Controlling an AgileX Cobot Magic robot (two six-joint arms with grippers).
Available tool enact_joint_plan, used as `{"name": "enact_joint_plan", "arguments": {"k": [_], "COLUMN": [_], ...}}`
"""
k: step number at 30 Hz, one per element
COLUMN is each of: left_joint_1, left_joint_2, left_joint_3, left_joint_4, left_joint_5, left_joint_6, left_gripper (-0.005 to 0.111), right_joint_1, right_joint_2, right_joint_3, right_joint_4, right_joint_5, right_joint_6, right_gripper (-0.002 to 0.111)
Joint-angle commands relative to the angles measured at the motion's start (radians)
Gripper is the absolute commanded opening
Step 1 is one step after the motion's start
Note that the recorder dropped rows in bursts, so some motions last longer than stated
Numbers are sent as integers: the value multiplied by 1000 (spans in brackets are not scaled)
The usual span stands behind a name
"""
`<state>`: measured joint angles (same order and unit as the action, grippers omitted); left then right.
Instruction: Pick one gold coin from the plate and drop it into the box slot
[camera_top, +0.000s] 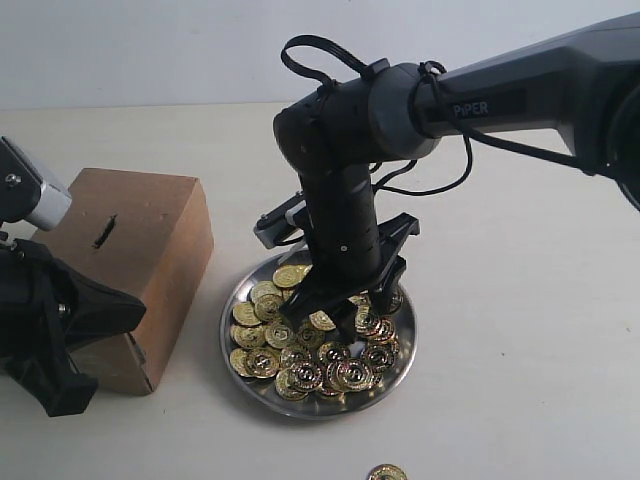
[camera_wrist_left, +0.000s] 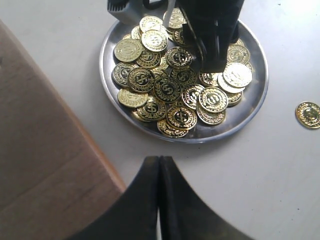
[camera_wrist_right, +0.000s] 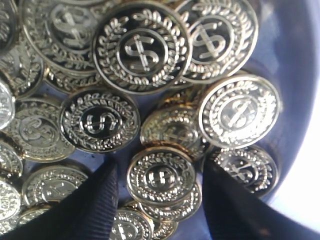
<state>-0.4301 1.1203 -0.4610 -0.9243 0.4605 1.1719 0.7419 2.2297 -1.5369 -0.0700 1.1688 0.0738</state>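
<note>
Left tool (camera_wrist_left: 159, 167) sits closed beside the box (camera_top: 150, 250); right tool (camera_wrist_right: 159, 172) is half open astride a coin (camera_wrist_right: 161, 179) in the crowded plate (camera_wrist_left: 240, 122).

The exterior view looks down on the plate (camera_top: 305, 410); both wrist views share it, right closest.

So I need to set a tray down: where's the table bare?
Bare: table right of the plate, and behind plate and box. Crowded: the coin-heaped plate, right gripper in it; narrow gap beside the box; loose coin in front.
</note>
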Motion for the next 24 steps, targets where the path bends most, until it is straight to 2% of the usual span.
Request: {"name": "enact_joint_plan", "arguments": {"k": [1, 24], "left_joint_1": [-5, -5], "left_joint_2": [4, 4], "left_joint_3": [-5, -5], "left_joint_4": [-5, -5], "left_joint_5": [4, 4], "left_joint_6": [0, 0], "left_gripper": [0, 0], "right_joint_1": [-3, -3], "right_joint_2": [15, -2], "right_joint_3": [2, 2], "right_joint_4": [5, 9], "right_joint_5": [-49, -47], "right_joint_6": [-1, -20], "right_gripper": [51, 51]}}
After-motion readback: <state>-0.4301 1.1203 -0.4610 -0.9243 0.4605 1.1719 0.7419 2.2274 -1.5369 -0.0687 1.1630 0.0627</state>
